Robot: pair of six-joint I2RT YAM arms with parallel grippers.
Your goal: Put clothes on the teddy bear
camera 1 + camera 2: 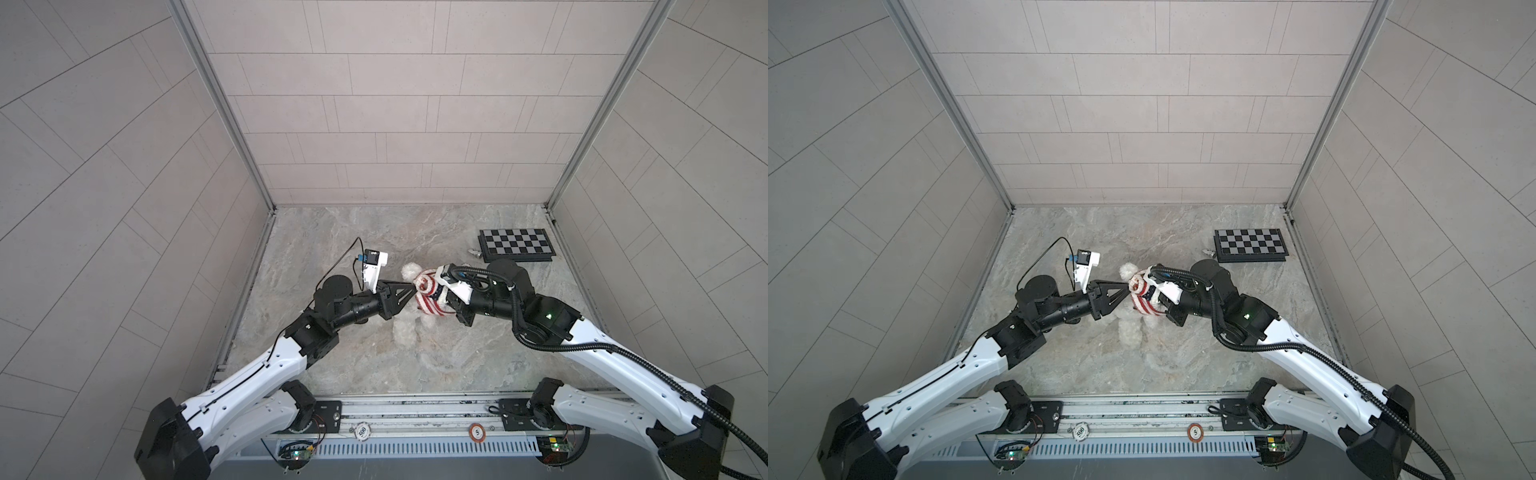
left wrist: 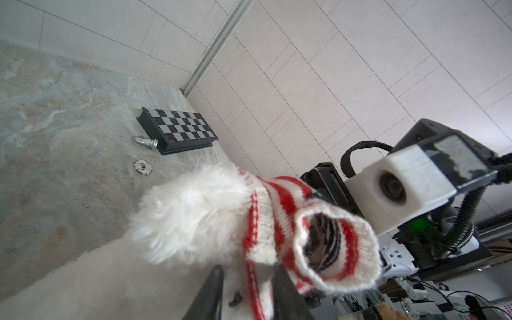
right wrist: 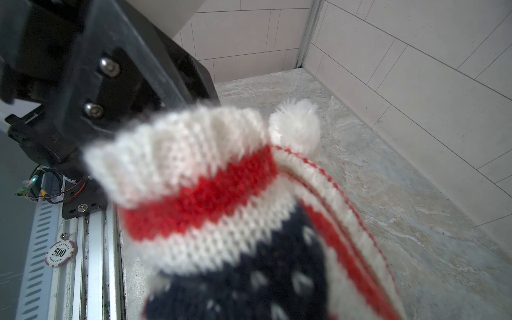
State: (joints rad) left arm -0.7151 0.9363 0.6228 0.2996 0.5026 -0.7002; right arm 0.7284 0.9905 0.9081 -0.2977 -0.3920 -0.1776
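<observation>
Mid-table [image 1: 374,249] btw both arms: teddy bear [image 1: 410,272], striped sweater [image 1: 428,297] over torso, head out. L gripper [image 2: 249,273] w/ jaws either side of sweater hem, can't tell if clamped. R gripper [image 1: 446,303] clenched on sweater's other side, tips hidden by knit.

Chessboard [image 2: 180,128], silver chess piece [image 2: 146,142] beside it

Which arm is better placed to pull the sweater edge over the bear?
Left, probably: the left end effector straddles the striped edge of the sweater beside the teddy bear. The right end effector, hidden behind the knit, seems to anchor it.
</observation>
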